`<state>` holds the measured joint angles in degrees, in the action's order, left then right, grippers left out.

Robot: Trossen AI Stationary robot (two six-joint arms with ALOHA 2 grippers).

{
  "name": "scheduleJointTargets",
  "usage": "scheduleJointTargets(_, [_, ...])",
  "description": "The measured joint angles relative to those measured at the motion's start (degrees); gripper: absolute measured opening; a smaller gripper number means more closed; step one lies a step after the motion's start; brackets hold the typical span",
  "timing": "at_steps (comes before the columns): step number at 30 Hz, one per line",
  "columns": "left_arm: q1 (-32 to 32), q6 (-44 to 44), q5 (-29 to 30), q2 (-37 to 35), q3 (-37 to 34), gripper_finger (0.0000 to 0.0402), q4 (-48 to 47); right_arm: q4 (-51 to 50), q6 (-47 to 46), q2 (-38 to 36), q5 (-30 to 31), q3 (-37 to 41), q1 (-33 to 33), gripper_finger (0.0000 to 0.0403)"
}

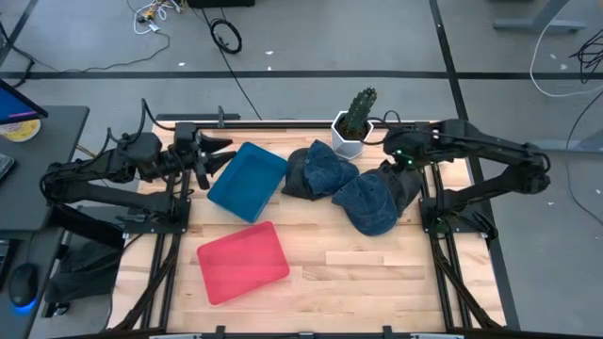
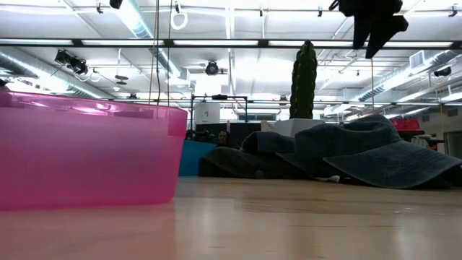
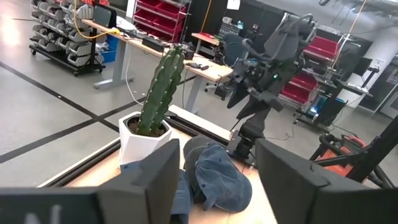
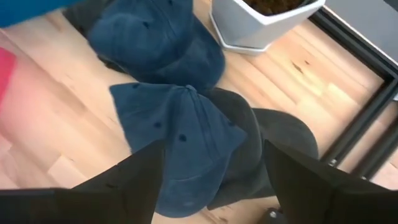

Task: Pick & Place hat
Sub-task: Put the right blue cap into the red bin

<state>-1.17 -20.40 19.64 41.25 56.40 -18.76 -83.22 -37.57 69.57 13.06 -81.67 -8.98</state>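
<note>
Several caps lie in a heap on the table's far right part. A blue denim cap (image 1: 369, 205) (image 4: 180, 140) lies nearest, and a second blue cap (image 1: 328, 168) (image 4: 158, 43) rests beside the cactus pot. Dark caps (image 1: 298, 175) (image 1: 403, 186) lie partly under them. My right gripper (image 1: 399, 166) (image 4: 211, 180) hovers open above the near blue cap, well clear of the heap in the low view (image 2: 374, 29). My left gripper (image 1: 213, 156) (image 3: 214, 186) is open and waits high over the table's far left part, beside the blue bin.
A blue bin (image 1: 247, 181) stands left of the caps and a pink bin (image 1: 242, 262) (image 2: 79, 152) sits near the front edge. A cactus in a white pot (image 1: 353, 127) (image 3: 146, 127) stands at the far edge behind the caps. Bare wood lies front right.
</note>
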Motion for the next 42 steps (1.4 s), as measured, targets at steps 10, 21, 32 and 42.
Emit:
scheduleJointTargets(10, [0.0,0.0,0.0,0.0,0.0,0.0243,-0.1,-1.3,-0.8,4.2,0.4,5.7,-2.6,0.0312])
scheduleJointTargets(21, [0.0,0.0,0.0,0.0,0.0,0.0243,-1.1,9.9,-2.5,3.8,-8.3,19.9,-2.7,0.0355])
scheduleJointTargets(32, [0.0,0.0,0.0,0.0,0.0,0.0243,-1.1,25.4,-2.4,3.8,-11.9,30.6,-2.8,0.0356])
scheduleJointTargets(42, [0.0,0.1,2.5,0.0,0.0,0.0243,-1.1,27.7,-0.6,3.8,-8.1,34.3,-2.7,0.0222])
